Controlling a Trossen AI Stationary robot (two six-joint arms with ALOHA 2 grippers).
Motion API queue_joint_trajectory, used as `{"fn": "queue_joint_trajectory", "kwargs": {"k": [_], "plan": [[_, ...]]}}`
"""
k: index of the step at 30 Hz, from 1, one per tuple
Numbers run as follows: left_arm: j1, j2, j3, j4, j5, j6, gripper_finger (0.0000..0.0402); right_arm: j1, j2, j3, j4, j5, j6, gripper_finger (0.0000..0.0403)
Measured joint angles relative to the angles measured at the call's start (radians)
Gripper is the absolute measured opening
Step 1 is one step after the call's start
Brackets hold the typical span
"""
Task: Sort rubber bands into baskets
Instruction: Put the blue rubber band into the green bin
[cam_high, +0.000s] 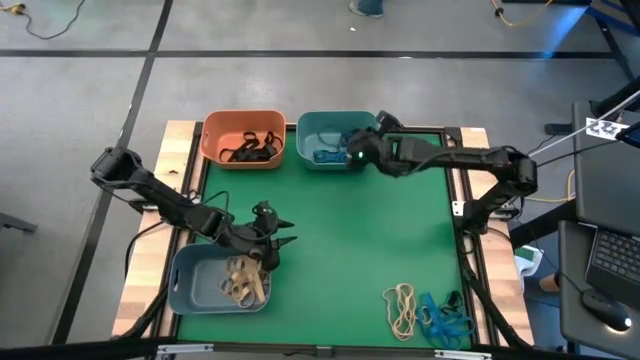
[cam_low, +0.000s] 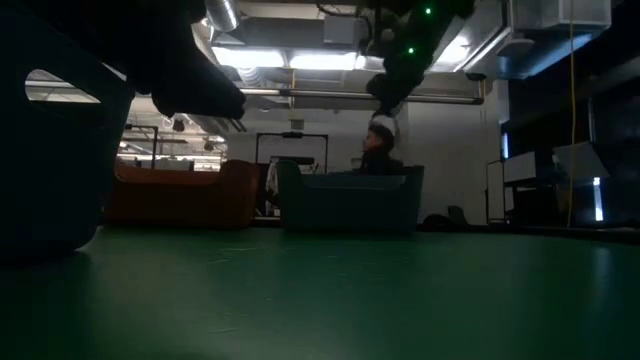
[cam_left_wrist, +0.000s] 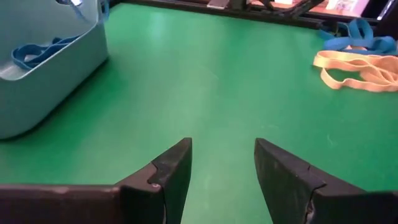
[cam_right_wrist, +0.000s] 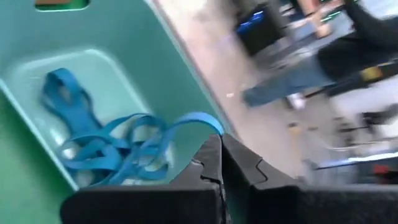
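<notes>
The orange basket holds black rubber bands. The teal basket beside it holds blue bands. The grey-blue basket at the near left holds tan bands. Loose tan bands and blue bands lie on the green mat at the near right. My right gripper is over the teal basket, shut on a blue band. My left gripper is open and empty, low over the mat just right of the grey-blue basket; in the left wrist view only bare mat lies between its fingers. My right gripper pinches one end of a blue band's loop between its two fingertips, coming from above over the teal basket. The band runs down from the tips, and its lower part lies among the other blue bands on the basket's floor.
The mat's wooden border and black frame rails run round the work area. The middle of the green mat is bare. A person stands in the room beyond the table's far edge.
</notes>
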Motion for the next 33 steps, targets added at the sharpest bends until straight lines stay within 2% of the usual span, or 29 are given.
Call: {"fn": "queue_joint_trajectory", "kwargs": {"k": [3, 8, 11, 16, 20, 23, 25, 33], "plan": [[0.003, 0.017, 0.0, 0.03, -0.008, 0.008, 0.017, -0.056, 0.0, 0.0, 0.005, -0.101, 0.002, 0.0005], [0.003, 0.06, 0.0, 0.051, -0.008, 0.024, 0.017, -0.127, 0.0, 0.0, 0.023, -0.163, 0.062, 0.0006], [0.003, 0.069, 0.0, 0.046, -0.005, 0.034, 0.017, -0.164, 0.0, 0.0, 0.02, -0.231, 0.112, 0.002], [0.002, 0.069, 0.0, 0.047, -0.002, 0.042, 0.017, -0.208, 0.004, 0.0, 0.012, -0.366, 0.206, 0.01], [0.002, 0.069, 0.0, 0.046, 0.008, 0.043, 0.017, -0.207, -0.001, 0.0, -0.065, -0.409, 0.216, 0.0176], [0.002, 0.069, 0.0, 0.046, 0.009, 0.043, 0.017, -0.184, -0.009, 0.017, -0.159, -0.417, 0.237, 0.0211], [0.002, 0.069, 0.0, 0.043, 0.009, 0.043, 0.017, -0.158, -0.018, 0.03, -0.238, -0.459, 0.241, 0.0222], [0.0, 0.069, 0.0, 0.048, 0.009, 0.034, 0.017, 0.098, -0.027, 0.037, -0.423, -0.705, 0.341, 0.0227]]}}
